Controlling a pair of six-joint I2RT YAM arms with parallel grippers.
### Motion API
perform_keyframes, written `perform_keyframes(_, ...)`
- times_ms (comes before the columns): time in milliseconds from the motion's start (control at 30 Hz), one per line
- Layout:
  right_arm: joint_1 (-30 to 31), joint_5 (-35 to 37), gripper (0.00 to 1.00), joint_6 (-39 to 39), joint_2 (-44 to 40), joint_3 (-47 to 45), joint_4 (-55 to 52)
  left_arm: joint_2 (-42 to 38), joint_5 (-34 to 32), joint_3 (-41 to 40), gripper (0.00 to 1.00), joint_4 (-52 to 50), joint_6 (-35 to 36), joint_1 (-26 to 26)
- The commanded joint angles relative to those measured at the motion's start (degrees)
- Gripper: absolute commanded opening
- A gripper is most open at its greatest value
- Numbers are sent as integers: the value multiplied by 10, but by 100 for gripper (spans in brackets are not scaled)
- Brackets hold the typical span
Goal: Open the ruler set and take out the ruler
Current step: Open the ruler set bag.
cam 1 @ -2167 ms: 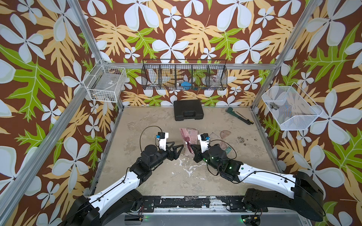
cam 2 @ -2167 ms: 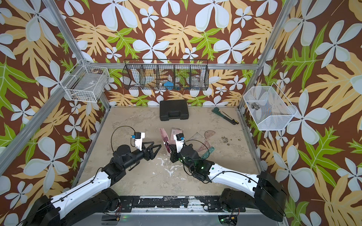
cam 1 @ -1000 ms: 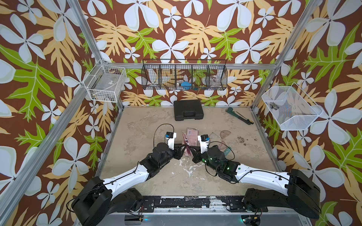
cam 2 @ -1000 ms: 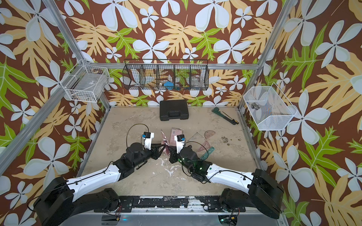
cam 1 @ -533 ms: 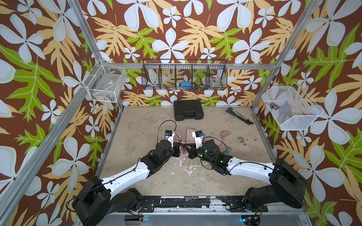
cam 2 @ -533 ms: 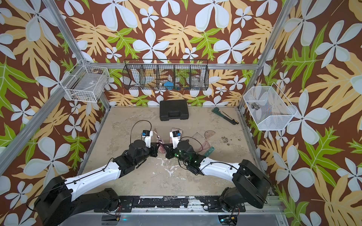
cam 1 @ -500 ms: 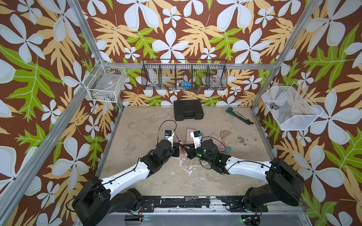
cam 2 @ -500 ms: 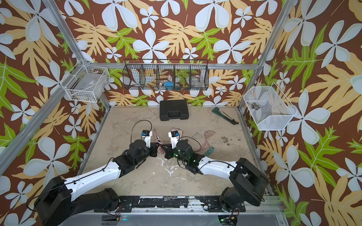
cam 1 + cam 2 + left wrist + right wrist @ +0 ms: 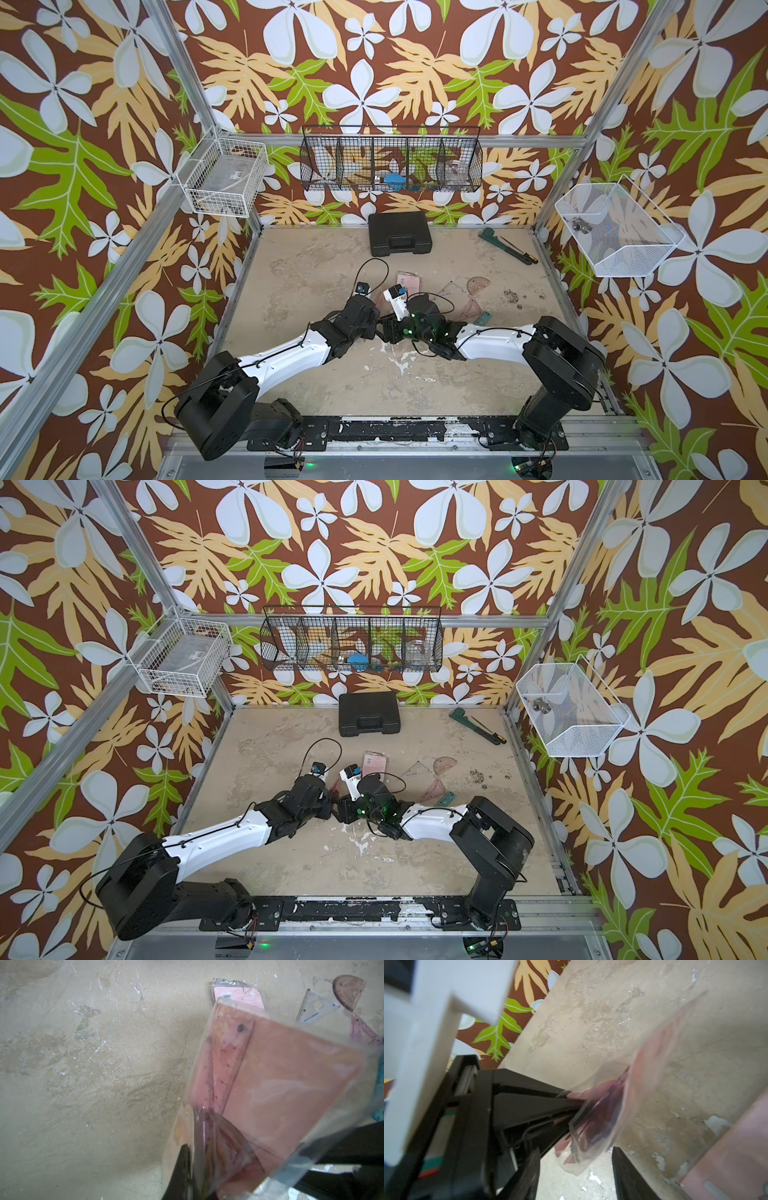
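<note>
The ruler set [image 9: 276, 1088] is a clear plastic pouch with a pink card inside, held up off the table. A pink ruler [image 9: 229, 1066] lies inside it along one edge. My left gripper [image 9: 197, 1153] is shut on the pouch's near end; one black finger [image 9: 182, 1163] shows and the other is behind the plastic. In the right wrist view the pouch [image 9: 598, 1126] hangs from the left gripper's fingertips [image 9: 575, 1103]. My right gripper [image 9: 578, 1169] is open just under the pouch's corner, with nothing between its fingers. In both top views the two wrists meet mid-table around the pouch [image 9: 380, 297] [image 9: 336, 785].
A pink packet [image 9: 409, 282] lies flat just behind the grippers. A protractor [image 9: 478, 284], two set squares [image 9: 451, 289] and a teal ruler [image 9: 484, 320] lie to the right. At the back stand a black case [image 9: 399, 232] and hand tools [image 9: 509, 249]. Wire baskets hang on the walls.
My left gripper came in from the left and shut on the pouch. The right gripper, which held the pouch, has opened and let go, and its wrist slid left.
</note>
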Motion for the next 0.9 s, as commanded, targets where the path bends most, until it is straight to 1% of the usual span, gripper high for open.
perform_keyframes(0, -4, 78, 52, -22, 16, 26, -39, 7, 47, 2, 0, -8, 28, -1)
perform_keyframes(67, -12, 88, 45, -14, 28, 36, -53, 4, 49, -1, 0, -4, 30, -2)
perform_keyframes(133, -21, 103, 33, 3, 36, 38, -64, 0, 46, -7, 0, -1, 30, -2)
perform_keyframes(200, -29, 108, 24, 9, 42, 41, -68, -1, 48, -12, 0, -1, 26, -2)
perform_keyframes(267, -33, 110, 18, 9, 47, 50, -83, 2, 41, -18, 0, -1, 17, -2)
perform_keyframes(433, -34, 94, 14, 3, 39, 48, -94, 23, -3, -17, 0, -14, -10, -1)
perform_keyframes(567, -39, 62, 13, 16, 29, 41, -99, 52, -27, -13, 0, -15, -33, -2)
perform_keyframes(733, -42, 35, 7, 16, 35, 36, -99, 66, -27, -13, 0, 0, -45, -2)
perform_keyframes(833, -50, -6, 5, 18, 40, 18, -68, 66, -22, -16, 0, 14, -42, -2)
perform_keyframes(867, -56, -27, 2, 22, 43, 9, -50, 63, -10, -22, 0, 27, -38, -2)
